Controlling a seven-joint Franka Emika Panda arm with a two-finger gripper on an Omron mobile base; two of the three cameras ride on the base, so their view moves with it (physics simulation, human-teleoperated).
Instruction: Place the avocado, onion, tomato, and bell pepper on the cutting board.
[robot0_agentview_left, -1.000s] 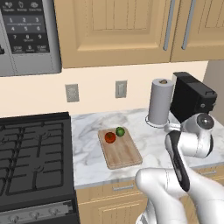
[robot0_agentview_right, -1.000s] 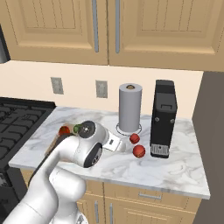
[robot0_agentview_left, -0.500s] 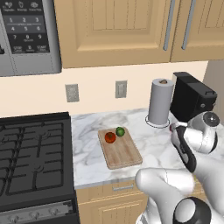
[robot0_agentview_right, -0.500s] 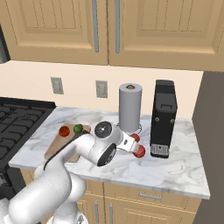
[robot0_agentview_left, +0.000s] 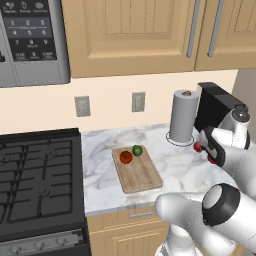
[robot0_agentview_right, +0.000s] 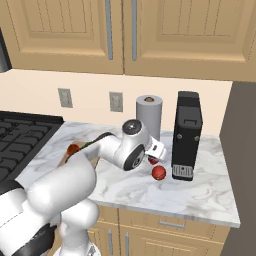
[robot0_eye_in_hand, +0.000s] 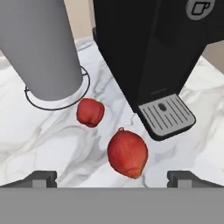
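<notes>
Hovering wide open and empty, your gripper (robot0_eye_in_hand: 112, 177) could nudge the onion (robot0_eye_in_hand: 127, 152) under the coffee machine (robot0_eye_in_hand: 153, 52); watch it.

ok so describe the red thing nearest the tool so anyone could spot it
Find the black coffee machine at the counter's right end. On the marble before its drip tray lies the onion. It is larger than the red bell pepper beside the paper towel roll, with a pointed tip.

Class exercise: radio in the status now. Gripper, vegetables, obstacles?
Gripper open, empty, above onion. Avocado and tomato on board. Pepper beside paper towel; coffee machine close.
</notes>
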